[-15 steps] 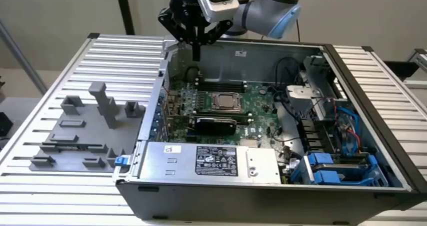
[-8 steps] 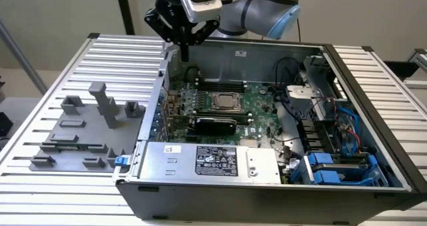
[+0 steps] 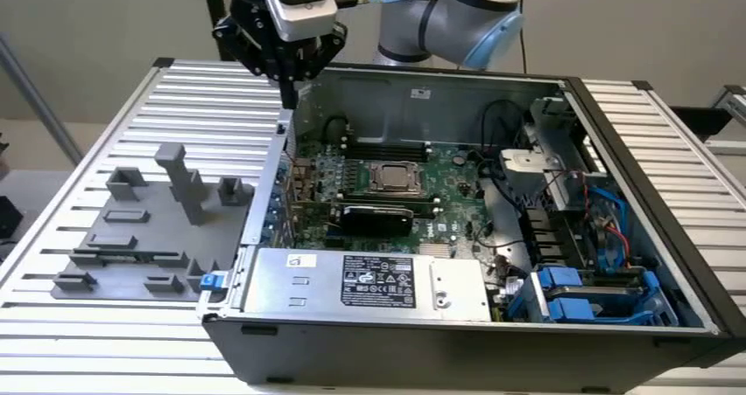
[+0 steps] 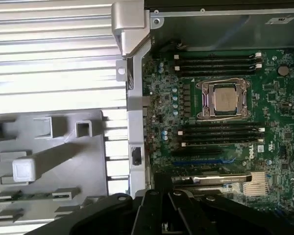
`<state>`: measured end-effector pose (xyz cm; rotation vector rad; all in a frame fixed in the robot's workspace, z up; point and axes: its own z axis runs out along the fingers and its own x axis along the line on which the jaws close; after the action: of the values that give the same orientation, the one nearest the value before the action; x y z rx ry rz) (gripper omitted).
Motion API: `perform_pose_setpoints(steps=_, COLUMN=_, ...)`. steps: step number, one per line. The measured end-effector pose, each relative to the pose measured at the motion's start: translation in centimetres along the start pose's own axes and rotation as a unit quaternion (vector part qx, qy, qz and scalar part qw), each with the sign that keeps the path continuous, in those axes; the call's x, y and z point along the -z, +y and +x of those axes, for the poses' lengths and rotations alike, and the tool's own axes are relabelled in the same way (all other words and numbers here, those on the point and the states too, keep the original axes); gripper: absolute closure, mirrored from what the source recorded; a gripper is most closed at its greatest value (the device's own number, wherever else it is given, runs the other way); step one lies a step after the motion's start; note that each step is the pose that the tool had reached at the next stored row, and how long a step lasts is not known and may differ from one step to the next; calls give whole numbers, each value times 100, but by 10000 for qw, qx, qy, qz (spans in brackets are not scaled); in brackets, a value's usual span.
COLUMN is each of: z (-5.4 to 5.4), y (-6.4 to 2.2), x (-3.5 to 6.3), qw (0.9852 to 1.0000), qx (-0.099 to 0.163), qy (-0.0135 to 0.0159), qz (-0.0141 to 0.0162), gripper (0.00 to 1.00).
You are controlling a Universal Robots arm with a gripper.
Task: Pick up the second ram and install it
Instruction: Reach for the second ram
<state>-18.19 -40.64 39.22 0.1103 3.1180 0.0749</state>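
The second ram (image 3: 117,256) is a thin green stick lying in a slot of the grey fixture (image 3: 152,229), at the exterior view's left beside the open computer case. The wrist view shows the ram (image 4: 33,196) held between two grey clips. My gripper (image 3: 288,84) hangs high over the case's back left corner, well away from the ram. Its black fingers come together to a point, shut, with nothing seen between them. In the wrist view the gripper (image 4: 161,182) sits over the motherboard (image 4: 161,98) edge. Long black memory slots (image 4: 218,136) run beside the processor socket (image 4: 223,98).
The case wall (image 3: 271,194) stands between the fixture and the motherboard (image 3: 449,163). A tall grey post (image 3: 181,181) rises from the fixture. A power supply (image 3: 373,281) fills the case front, and cables and blue drive bays (image 3: 583,294) sit at the exterior view's right.
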Motion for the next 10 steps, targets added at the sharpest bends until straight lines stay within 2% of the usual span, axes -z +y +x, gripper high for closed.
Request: perform_pose_setpoints(steps=10, z=452, y=-75, x=-25, qw=10000, qx=0, qy=-1, qz=10, gripper=100)
